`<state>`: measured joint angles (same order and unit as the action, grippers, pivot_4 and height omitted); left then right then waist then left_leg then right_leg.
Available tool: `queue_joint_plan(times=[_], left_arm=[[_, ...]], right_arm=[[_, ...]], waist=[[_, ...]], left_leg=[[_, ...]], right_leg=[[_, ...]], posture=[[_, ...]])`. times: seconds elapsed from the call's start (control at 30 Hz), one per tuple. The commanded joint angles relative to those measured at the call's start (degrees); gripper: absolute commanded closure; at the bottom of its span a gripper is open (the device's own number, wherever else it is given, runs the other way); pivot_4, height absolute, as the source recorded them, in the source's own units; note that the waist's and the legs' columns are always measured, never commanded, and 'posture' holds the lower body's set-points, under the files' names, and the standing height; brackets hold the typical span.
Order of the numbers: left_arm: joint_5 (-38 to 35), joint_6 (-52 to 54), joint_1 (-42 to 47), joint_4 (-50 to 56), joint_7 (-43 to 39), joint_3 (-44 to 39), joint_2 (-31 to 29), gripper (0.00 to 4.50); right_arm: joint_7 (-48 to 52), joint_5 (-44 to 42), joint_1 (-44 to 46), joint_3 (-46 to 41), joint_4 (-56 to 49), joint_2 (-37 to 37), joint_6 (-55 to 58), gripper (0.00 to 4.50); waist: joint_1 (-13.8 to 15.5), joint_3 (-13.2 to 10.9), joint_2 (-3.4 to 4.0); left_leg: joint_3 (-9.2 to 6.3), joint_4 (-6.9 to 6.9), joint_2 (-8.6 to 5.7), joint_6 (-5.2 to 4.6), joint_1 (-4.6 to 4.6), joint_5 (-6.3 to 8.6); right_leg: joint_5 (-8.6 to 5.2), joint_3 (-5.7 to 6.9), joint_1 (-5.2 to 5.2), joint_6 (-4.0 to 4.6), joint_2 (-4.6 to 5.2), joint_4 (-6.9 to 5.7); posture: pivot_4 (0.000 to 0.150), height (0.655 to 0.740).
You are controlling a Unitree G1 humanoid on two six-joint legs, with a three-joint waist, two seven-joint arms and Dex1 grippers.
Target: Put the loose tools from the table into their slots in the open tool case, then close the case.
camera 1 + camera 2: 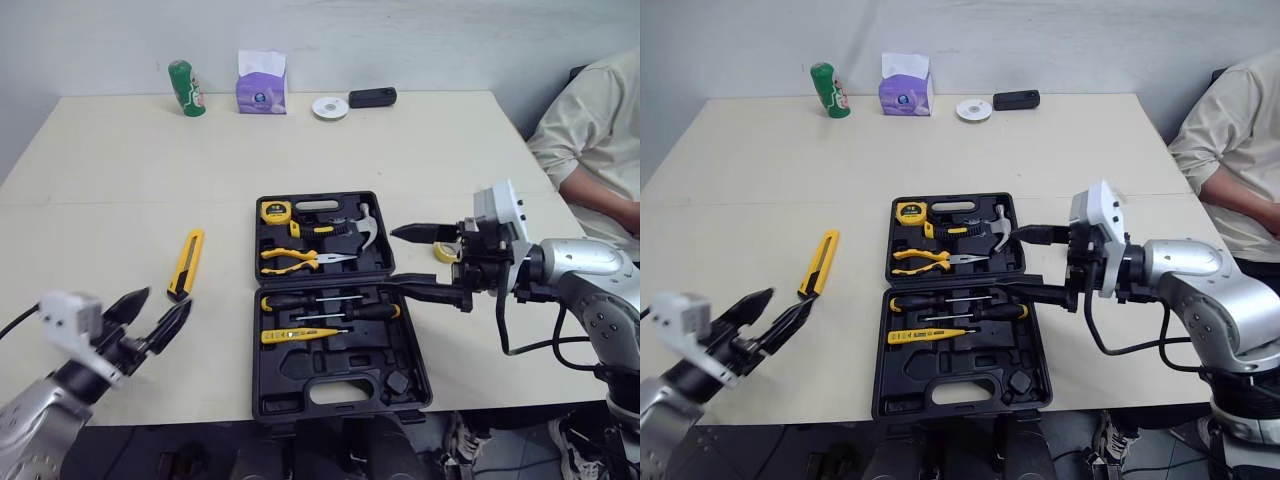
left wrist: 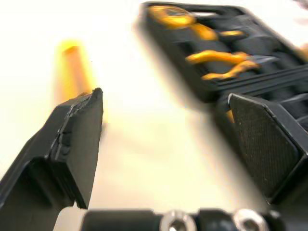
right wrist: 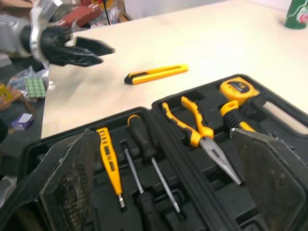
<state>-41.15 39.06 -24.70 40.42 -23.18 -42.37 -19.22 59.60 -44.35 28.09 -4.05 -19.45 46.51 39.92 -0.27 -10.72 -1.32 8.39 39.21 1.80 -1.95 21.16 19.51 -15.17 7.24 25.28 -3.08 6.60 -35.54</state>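
At lower left the left gripper [image 1: 792, 298] hangs with its two fingers spread and empty. Its tips are just short of the utility knife [image 1: 186, 263], which lies flat on the bare table [image 1: 110, 190] left of the open tool case [image 1: 275, 385]. The likely trouble is that the knife is thin and flush with the tabletop. Fingers coming down off its line could skid it away or catch one end, so it droops and misses its slot, and left unseated it would block the lid. Its long axis runs near to far, leaning slightly right toward the top of the frame, dark end nearest. At centre right the right gripper [image 1: 395, 262] hovers over the case's right edge, also splayed and empty; a careless sweep might jostle the hammer [image 1: 366, 226] or pliers [image 1: 296, 258]. Farther back stand a green can [image 1: 186, 88] and a tissue box [image 1: 261, 82]
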Motion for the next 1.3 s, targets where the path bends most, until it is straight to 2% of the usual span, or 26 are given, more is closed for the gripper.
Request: queue_joint_plan(times=[0.03,0.2,0.4,0.53,0.7,0.9,1.13,1.3], left_arm=[[0.9,-3.9,-6.8,4.3,3.5,-3.8,4.3,0.1],[1.7,-5.1,-13.1,7.2,7.5,-2.7,8.5,0.1],[2.5,0.1,-8.5,6.8,13.5,1.3,3.3,0.1],[1.2,6.5,-2.1,5.5,16.3,3.2,-3.1,0.1],[-1.6,19.9,12.6,-0.2,20.3,7.5,-12.0,0.1],[0.3,29.3,28.1,-9.9,21.6,13.9,-17.6,0.1],[5.7,32.2,40.3,-20.6,21.0,23.3,-19.1,0.1],[8.1,33.8,43.8,-23.3,20.8,26.6,-17.5,0.1]], right_arm=[[2.6,0.5,2.2,0.6,1.3,-0.5,-1.7,0.0],[4.6,2.0,4.4,1.9,4.0,-1.1,-2.8,0.0],[5.2,3.3,4.7,2.6,4.3,-1.8,-3.5,0.0],[4.7,3.2,3.7,2.1,2.8,-1.2,-3.2,0.0],[2.0,2.5,0.6,-0.2,-1.1,-0.1,-2.4,0.0],[-1.2,2.2,-3.9,-1.7,-6.2,0.3,-2.0,0.0],[-5.1,0.4,-7.5,-3.8,-11.6,0.5,-0.3,0.0],[-7.1,-0.7,-9.1,-5.4,-14.0,1.1,0.8,0.0]], waist=[[0.2,0.0,-0.04],[1.1,0.0,-0.07],[1.4,0.0,-0.07],[1.5,0.0,-0.06],[1.6,0.0,-0.03],[1.4,0.0,-0.04],[1.5,0.0,-0.04],[1.6,0.0,-0.05]], left_leg=[[-0.01,0.0,0.0,-0.03,-0.01,0.02],[-0.07,0.0,-0.01,-0.34,0.03,0.23],[-0.06,0.0,0.0,-0.36,0.06,0.24],[-0.06,0.0,0.0,-0.36,0.07,0.23],[-0.07,0.0,0.0,0.02,0.08,0.01],[-0.02,-0.03,0.0,0.07,0.07,0.0],[0.03,-0.06,-0.01,0.17,0.06,-0.03],[0.02,-0.07,-0.02,0.19,0.09,-0.05]], right_leg=[[0.0,0.0,0.0,0.0,0.0,0.01],[0.01,0.03,0.01,0.05,0.03,0.03],[0.0,0.04,0.06,0.08,0.01,0.02],[0.01,0.04,0.06,0.08,0.02,-0.01],[0.02,0.06,0.07,0.07,0.03,-0.06],[0.03,0.05,0.08,0.04,0.0,-0.08],[0.03,0.02,0.14,0.05,-0.03,-0.11],[0.04,0.03,0.14,0.03,-0.01,-0.1]], posture=[[0.15,0.7278],[0.15,0.7278],[0.15,0.7278],[0.15,0.7278],[0.15,0.7278],[0.15,0.7278],[0.15,0.7278],[0.15,0.7278]])
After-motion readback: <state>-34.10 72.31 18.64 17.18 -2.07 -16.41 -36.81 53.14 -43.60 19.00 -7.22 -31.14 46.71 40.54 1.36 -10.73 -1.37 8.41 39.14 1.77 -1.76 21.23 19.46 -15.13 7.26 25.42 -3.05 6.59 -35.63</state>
